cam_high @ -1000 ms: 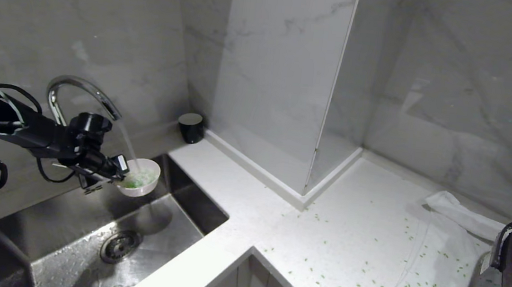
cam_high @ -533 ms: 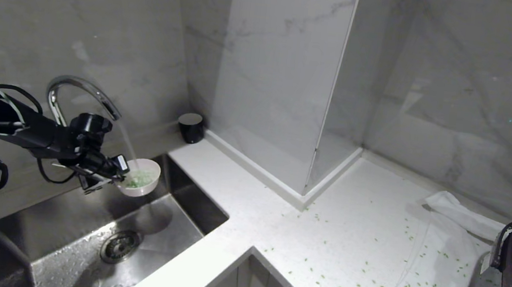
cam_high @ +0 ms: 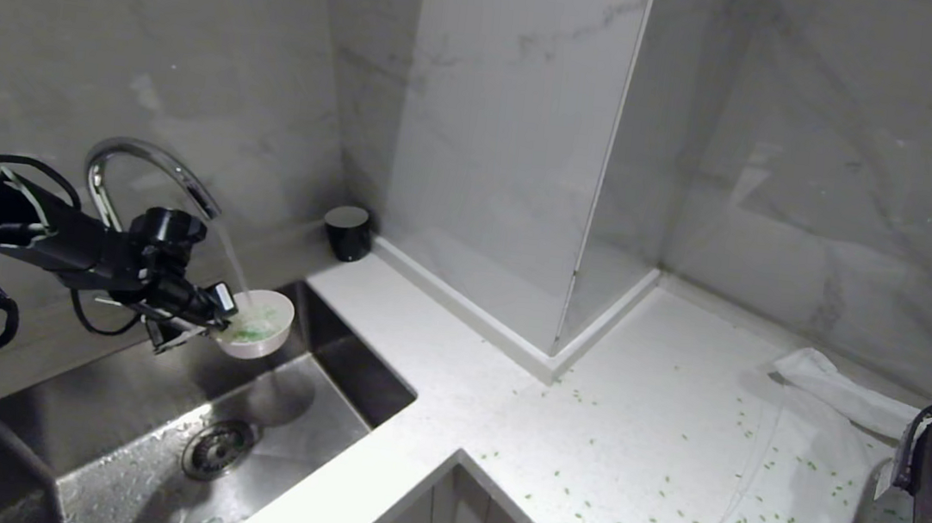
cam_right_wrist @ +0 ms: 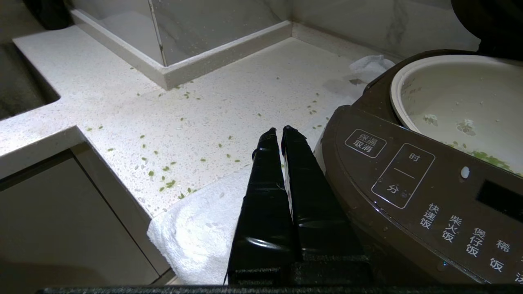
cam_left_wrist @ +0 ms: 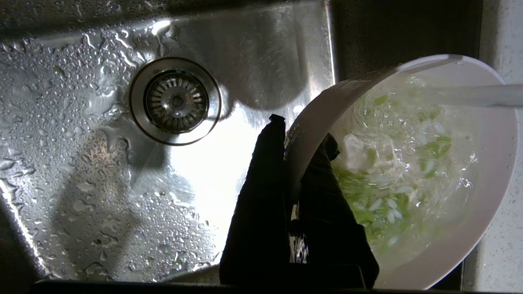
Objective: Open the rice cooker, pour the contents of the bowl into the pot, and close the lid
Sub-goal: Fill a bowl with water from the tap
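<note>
Left end effector (cam_left_wrist: 300, 141) clamped on the rim of the bowl (cam_high: 255, 335); one finger (cam_left_wrist: 261, 196) outside the wall, the other inside. Bowl held above the steel sink (cam_high: 110, 432), under the spout of the curved faucet (cam_high: 139, 162). Water stream (cam_high: 231, 258) falls from the faucet into the bowl. Bowl tilted in the left wrist view; contents (cam_left_wrist: 392, 179) are green bits churning in the water. Sink floor wet, beaded with drops around the drain strainer (cam_left_wrist: 175, 101).

Right end effector (cam_right_wrist: 282, 132) with fingers pressed together, holding nothing, hanging just beside the front of the rice cooker (cam_right_wrist: 408, 192), over a white cloth (cam_right_wrist: 196, 232) at the bench (cam_high: 587, 430) edge. Cooker sits at the far right of the bench, well apart from the sink. Lid up; only a dark edge of it shows. Pot (cam_right_wrist: 461, 98) exposed, a few green bits inside. Green bits scattered across the bench between sink and cooker. Small black cylinder (cam_high: 347, 232) at the wall behind the sink corner.
</note>
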Tool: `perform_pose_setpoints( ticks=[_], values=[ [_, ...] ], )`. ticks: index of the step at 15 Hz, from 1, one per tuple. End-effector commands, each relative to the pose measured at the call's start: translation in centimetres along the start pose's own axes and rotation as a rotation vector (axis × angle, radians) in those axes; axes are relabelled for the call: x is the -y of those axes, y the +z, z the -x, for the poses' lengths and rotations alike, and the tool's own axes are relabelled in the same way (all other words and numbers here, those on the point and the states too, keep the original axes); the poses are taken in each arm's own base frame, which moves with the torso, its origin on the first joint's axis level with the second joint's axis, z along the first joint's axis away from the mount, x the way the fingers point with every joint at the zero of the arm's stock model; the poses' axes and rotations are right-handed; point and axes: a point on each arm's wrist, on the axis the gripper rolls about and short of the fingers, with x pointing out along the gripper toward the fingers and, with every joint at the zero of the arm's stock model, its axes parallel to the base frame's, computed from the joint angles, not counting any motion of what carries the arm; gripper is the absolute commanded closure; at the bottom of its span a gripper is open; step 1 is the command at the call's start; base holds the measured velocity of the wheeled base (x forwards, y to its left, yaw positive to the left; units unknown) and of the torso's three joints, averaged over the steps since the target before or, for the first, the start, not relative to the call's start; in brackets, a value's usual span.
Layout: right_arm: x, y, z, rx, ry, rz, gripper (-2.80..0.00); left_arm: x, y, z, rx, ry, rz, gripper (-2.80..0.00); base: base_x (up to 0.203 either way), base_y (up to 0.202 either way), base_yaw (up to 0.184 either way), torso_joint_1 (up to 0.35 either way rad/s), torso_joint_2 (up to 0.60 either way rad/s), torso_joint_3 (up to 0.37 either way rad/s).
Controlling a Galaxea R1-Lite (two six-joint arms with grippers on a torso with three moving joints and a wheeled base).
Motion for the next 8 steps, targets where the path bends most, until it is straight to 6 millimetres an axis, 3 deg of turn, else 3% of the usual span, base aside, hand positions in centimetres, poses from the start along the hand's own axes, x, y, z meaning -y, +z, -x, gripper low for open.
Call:
perform_pose_setpoints(
  ticks=[1, 8],
  values=[
    [0.0, 0.0, 0.0, -0.001, 0.001, 0.0, 0.0, 0.0, 0.0, 0.0, 0.0, 0.002, 0.003, 0.0, 0.0, 0.0, 0.0, 0.0, 0.0, 0.0],
    [0.0, 0.0, 0.0, -0.001, 0.001, 0.0, 0.0, 0.4, -1.1, 0.5, -0.029, 0.004, 0.0, 0.0, 0.0, 0.0, 0.0, 0.0, 0.0, 0.0]
  ],
)
